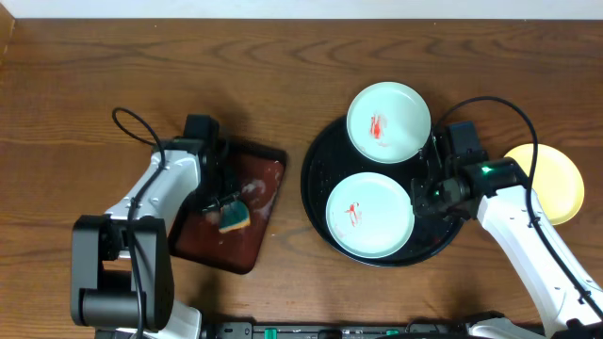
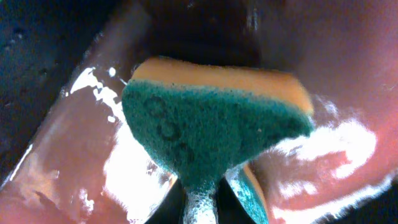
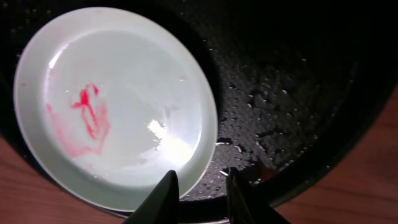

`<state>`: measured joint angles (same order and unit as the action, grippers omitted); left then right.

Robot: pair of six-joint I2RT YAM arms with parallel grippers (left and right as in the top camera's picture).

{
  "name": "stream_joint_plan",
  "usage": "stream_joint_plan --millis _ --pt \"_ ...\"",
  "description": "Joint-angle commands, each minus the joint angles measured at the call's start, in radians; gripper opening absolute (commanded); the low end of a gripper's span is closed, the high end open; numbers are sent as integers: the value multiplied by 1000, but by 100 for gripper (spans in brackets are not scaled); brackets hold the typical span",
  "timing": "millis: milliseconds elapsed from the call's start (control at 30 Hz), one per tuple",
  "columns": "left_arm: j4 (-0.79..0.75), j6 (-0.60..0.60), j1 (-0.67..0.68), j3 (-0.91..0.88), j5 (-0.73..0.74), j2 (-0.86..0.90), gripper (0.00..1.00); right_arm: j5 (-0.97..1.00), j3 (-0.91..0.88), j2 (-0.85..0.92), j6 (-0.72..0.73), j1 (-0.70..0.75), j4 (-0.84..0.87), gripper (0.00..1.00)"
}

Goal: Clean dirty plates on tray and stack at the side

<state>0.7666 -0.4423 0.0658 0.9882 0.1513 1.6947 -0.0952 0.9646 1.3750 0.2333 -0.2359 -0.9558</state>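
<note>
Over toward the left edge of the desk, your left gripper (image 1: pixel 222 200) is down in the maroon tray (image 1: pixel 270 171), pinched tight on a sponge (image 1: pixel 234 218). The left wrist view fills up with it: green scouring face toward the camera, yellow layer behind, foam at the pinch, wet shine on the tray floor.

Moving to the middle, the black tray (image 1: pixel 315 185) holds two plates. The far mint plate (image 1: pixel 388 118) sits at its back rim, and the near mint plate (image 1: pixel 369 215) sits toward the front edge of the desk. Each has a red smear left of centre.

Your right gripper (image 1: pixel 421 193) is well above the black tray, at the right rim of the near mint plate. From the right wrist its fingers (image 3: pixel 166 194) stand apart, grasping nothing. One finger overlaps the plate's edge and the other is over the wet black floor.

Last, near the right edge of the desk, the yellow plate (image 1: pixel 554 181) lies on the bare tabletop (image 1: pixel 94 75), just beside the black tray, partly behind your right arm.
</note>
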Motion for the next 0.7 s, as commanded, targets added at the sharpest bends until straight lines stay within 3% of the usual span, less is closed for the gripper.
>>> stream_joint_plan --millis 0,367,567,667 --pt "66 36 0 103 -2 -32 7 43 -6 0 -3 -7 2 26" --pt "220 145 2 188 49 -188 7 -31 -251 2 -3 -7 267 33" --pt "261 174 27 188 51 -261 8 -40 -362 7 -3 -7 459 20" --pt "266 177 69 188 52 -290 7 -53 -389 28 -1 -7 512 18"
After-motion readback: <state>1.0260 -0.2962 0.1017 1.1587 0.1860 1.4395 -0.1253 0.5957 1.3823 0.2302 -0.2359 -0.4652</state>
